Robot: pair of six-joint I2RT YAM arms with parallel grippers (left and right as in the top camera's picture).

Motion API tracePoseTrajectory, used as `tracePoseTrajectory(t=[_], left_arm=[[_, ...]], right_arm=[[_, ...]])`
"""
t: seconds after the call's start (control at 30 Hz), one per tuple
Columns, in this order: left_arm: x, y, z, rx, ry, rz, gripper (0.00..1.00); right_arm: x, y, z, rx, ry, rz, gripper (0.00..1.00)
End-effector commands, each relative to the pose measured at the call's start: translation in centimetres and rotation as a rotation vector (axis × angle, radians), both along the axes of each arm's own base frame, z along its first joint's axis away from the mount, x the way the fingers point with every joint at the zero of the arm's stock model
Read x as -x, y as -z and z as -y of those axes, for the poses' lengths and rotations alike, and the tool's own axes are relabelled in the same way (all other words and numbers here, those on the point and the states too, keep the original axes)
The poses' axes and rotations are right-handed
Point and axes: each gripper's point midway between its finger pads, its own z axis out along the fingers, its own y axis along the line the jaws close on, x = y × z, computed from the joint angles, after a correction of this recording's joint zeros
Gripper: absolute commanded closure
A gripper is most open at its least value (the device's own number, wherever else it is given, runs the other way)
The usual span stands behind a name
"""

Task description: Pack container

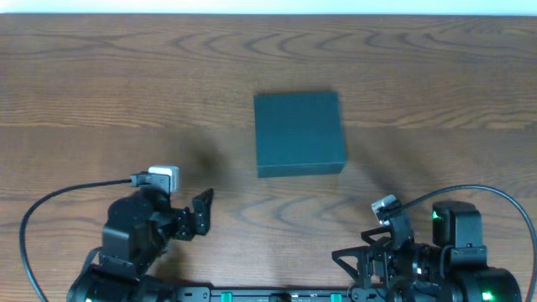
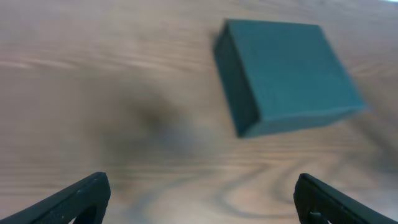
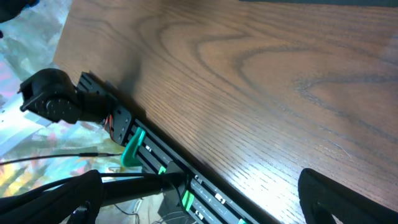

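Brown wood-grain table (image 1: 101, 67), container (image 1: 299, 134) near its centre, matte dark teal square box, lid shut flat, at 2 o'clock from left end effector (image 2: 202, 186), 11 o'clock from right end effector (image 3: 199, 180), both spread wide, empty.

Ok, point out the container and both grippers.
container (image 1: 299, 126), overhead view, middle of its top face.
left gripper (image 2: 202, 186), left wrist view, midway between its fingertips.
right gripper (image 3: 199, 186), right wrist view, midway between its fingertips.
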Motion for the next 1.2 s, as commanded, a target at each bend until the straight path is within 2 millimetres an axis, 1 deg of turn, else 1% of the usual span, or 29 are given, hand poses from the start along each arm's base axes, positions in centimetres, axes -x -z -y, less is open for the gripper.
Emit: tracePoseTrajectory(t=[0.0, 0.13, 0.23, 0.4, 0.63, 0.7, 0.9, 1.17], left_arm=[[-0.2, 1.5, -2.3, -0.169, 0.003, 0.046, 0.04], [-0.2, 3.5, -4.9, -0.181, -0.124, 0.086, 0.04], [0.1, 4.9, -5.8, -0.181, -0.173, 0.103, 0.05], [0.4, 7.2, -6.9, -0.189, -0.227, 0.113, 0.05], [0.4, 9.0, -7.6, -0.211, -0.264, 0.122, 0.04], [0.3, 9.9, -7.8, -0.212, -0.279, 0.11, 0.05], [0.4, 10.0, -8.3, -0.23, -0.302, 0.105, 0.05], [0.6, 10.5, -8.3, -0.234, -0.296, 0.085, 0.05]], right_arm=[[0.2, -0.2, -0.3, -0.017, -0.006, -0.002, 0.01], [0.2, -0.2, -0.3, -0.017, -0.006, -0.003, 0.01], [0.2, -0.2, -0.3, -0.017, -0.006, -0.003, 0.01], [0.2, -0.2, -0.3, -0.017, -0.006, -0.003, 0.01], [0.2, -0.2, -0.3, -0.017, -0.006, -0.002, 0.01], [0.2, -0.2, -0.3, -0.017, -0.006, -0.002, 0.01], [0.2, -0.2, -0.3, -0.017, -0.006, -0.002, 0.01], [0.2, -0.2, -0.3, -0.017, -0.006, -0.003, 0.01]])
